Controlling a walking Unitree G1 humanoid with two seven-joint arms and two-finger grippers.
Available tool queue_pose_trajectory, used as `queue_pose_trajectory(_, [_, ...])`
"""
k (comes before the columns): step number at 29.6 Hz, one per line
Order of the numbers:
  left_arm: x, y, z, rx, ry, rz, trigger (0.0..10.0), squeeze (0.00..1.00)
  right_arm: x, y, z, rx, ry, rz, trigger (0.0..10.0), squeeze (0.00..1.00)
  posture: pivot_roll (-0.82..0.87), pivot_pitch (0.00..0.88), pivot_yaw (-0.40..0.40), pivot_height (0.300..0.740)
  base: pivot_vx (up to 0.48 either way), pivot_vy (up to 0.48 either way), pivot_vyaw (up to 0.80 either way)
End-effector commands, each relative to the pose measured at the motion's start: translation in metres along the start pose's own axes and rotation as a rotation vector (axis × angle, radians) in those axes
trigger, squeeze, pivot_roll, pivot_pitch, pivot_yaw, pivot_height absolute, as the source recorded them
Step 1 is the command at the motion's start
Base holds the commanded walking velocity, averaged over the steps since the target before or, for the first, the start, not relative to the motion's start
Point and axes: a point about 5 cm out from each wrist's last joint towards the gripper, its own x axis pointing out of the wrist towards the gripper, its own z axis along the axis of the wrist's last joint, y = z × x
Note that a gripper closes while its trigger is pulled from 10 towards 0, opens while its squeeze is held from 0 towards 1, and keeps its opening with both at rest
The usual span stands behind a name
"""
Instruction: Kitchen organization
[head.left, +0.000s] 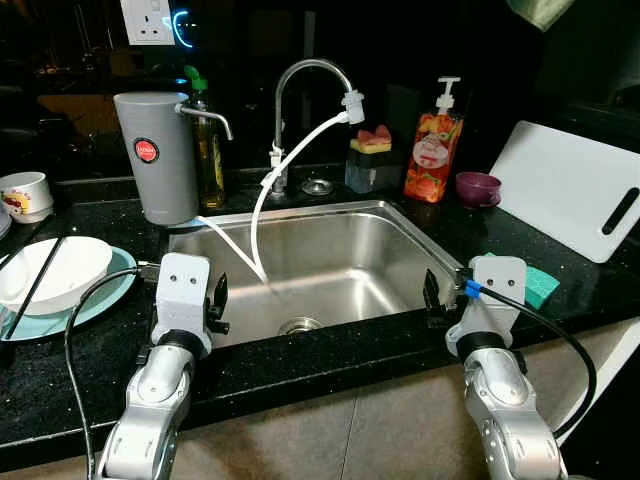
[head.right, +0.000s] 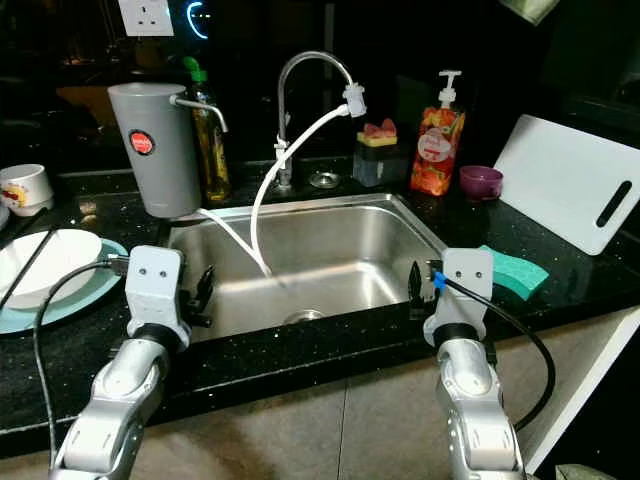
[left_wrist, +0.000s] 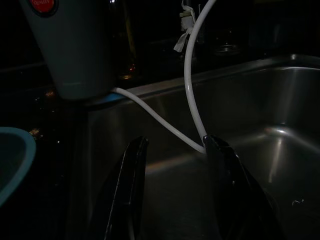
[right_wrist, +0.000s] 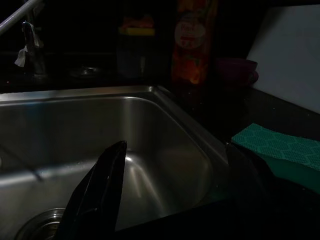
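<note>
A: Left eye view: green sponge (head.left: 540, 285) lies on the black counter (head.left: 300, 365) just right of the sink (head.left: 330, 215), near the right gripper (head.left: 432, 300). Jaws wide apart, holding nothing.

B: Left side?

A: Left gripper (head.left: 218, 300) at the sink's front-left edge, fingers (left_wrist: 131, 185) spread, empty. White bowl (head.left: 60, 270) on the teal plate (head.left: 118, 270) sits beside it.

B: Next step?

A: Probably the sponge; wrist view is dark. Swing right, come down over it, avoid the white hose (head.left: 262, 215).
</note>
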Motion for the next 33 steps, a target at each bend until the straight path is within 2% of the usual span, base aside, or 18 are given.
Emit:
queue_pose_trajectory(1, [-0.002,0.000,-0.003,0.009,0.012,0.002,10.0,0.00,-0.001,0.001,-0.001,0.010,0.011,-0.003,10.0,0.00,0.09,0.069,-0.059,0.740,0.000,0.000,0.00])
queue_pose_trajectory(9, [-0.002,-0.003,-0.001,0.010,0.006,-0.003,10.0,0.00,0.002,0.006,0.001,0.021,0.003,0.012,10.0,0.00,0.09,0.062,-0.057,0.740,0.000,0.000,0.00])
queue_pose_trajectory(16, [0.003,-0.003,0.003,0.001,-0.006,0.005,10.0,0.00,0.004,0.013,0.002,0.040,-0.002,0.016,10.0,0.00,0.10,0.062,-0.061,0.740,0.000,0.000,0.00])
queue_pose_trajectory(27, [0.000,-0.004,0.001,0.005,0.003,-0.010,10.0,0.00,0.004,0.014,0.002,0.051,-0.001,0.009,10.0,0.00,0.10,0.072,-0.057,0.740,0.000,0.000,0.00])
queue_pose_trajectory(33, [0.005,-0.005,0.003,-0.021,-0.003,0.006,10.0,0.00,0.006,0.019,0.003,0.059,-0.006,0.021,10.0,0.00,0.10,0.062,-0.060,0.740,0.000,0.000,0.00])
